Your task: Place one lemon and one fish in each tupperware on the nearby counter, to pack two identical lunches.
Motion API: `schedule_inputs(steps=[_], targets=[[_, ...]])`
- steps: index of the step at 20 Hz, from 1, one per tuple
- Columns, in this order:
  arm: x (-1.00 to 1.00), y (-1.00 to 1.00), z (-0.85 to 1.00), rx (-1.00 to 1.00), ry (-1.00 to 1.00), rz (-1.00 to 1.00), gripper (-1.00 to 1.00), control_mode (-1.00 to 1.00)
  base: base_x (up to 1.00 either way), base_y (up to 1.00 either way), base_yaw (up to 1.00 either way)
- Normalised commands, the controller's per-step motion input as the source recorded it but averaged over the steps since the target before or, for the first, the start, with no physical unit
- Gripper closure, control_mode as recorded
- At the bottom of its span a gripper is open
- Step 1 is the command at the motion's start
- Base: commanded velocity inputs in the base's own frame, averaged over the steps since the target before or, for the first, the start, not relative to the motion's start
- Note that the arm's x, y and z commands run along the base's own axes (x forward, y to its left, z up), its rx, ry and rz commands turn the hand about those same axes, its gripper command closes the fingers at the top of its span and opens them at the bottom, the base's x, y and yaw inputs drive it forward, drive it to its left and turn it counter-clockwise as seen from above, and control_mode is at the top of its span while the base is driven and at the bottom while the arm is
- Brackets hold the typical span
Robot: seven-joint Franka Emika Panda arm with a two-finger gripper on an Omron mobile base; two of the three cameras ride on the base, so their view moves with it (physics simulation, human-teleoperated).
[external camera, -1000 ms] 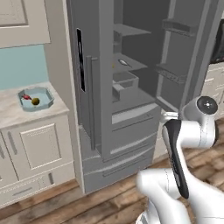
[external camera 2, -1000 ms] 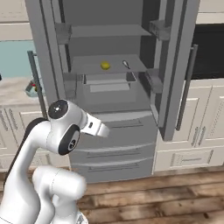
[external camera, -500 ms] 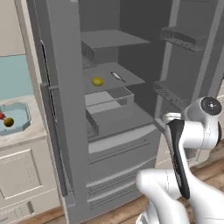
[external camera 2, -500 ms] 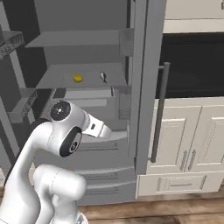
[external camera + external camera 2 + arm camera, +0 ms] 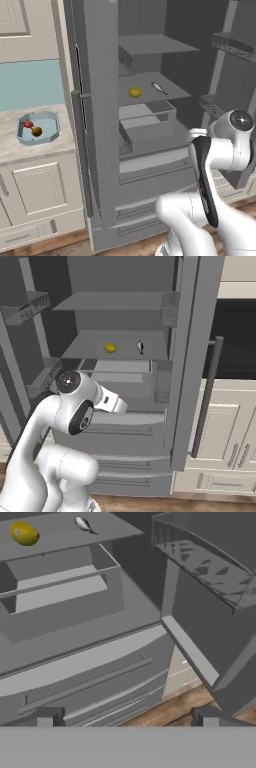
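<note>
The fridge (image 5: 150,125) stands wide open, grey shelves on show. On its middle shelf (image 5: 125,346) sits a yellow lemon (image 5: 110,348), and just beside it, toward three o'clock in the right base view, lies a small pale silvery fish (image 5: 140,346). The two are near each other but apart. The hand view catches the same pair up at eleven o'clock: that lemon at the far edge, that fish toward twelve. Below the shelf, a drawer (image 5: 147,122) stands pulled partway out.

Over at nine o'clock in the left base view, the pale blue-grey tupperware (image 5: 38,128) with cut corners rests on the beige marbled tabletop (image 5: 30,150), beside the open fridge door (image 5: 95,125). Inside it lie a tiny red-orange fish (image 5: 27,123) and a second lemon (image 5: 36,131), close together, whether touching I cannot tell.

The white arm (image 5: 75,411) is folded low in front of the fridge drawers. The fingers (image 5: 127,717) are spread wide apart, their two dark tips at the bottom of the hand view with nothing between them, aimed at the lower drawers (image 5: 85,677) and a strip of wooden floor (image 5: 175,707).
</note>
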Motion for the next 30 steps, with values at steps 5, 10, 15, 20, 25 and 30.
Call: schedule_inputs(steps=[5,10,15,20,25,30], targets=[[0.00,0.00,0.00,0.00,0.00,0.00,-1.00,1.00,0.15,0.00,0.08],[0.00,0.00,0.00,0.00,0.00,0.00,-1.00,1.00,0.43,-0.06,0.39],[0.00,0.00,0.00,0.00,0.00,0.00,-1.00,1.00,0.57,-0.45,0.31],[0.00,0.00,0.00,0.00,0.00,0.00,-1.00,1.00,0.96,-0.26,0.02],[0.00,0.00,0.00,0.00,0.00,0.00,-1.00,1.00,0.89,-0.10,0.04],[0.21,-0.05,0.47,0.07,0.10,0.11,-1.00,-1.00,0.14,-0.02,0.02]])
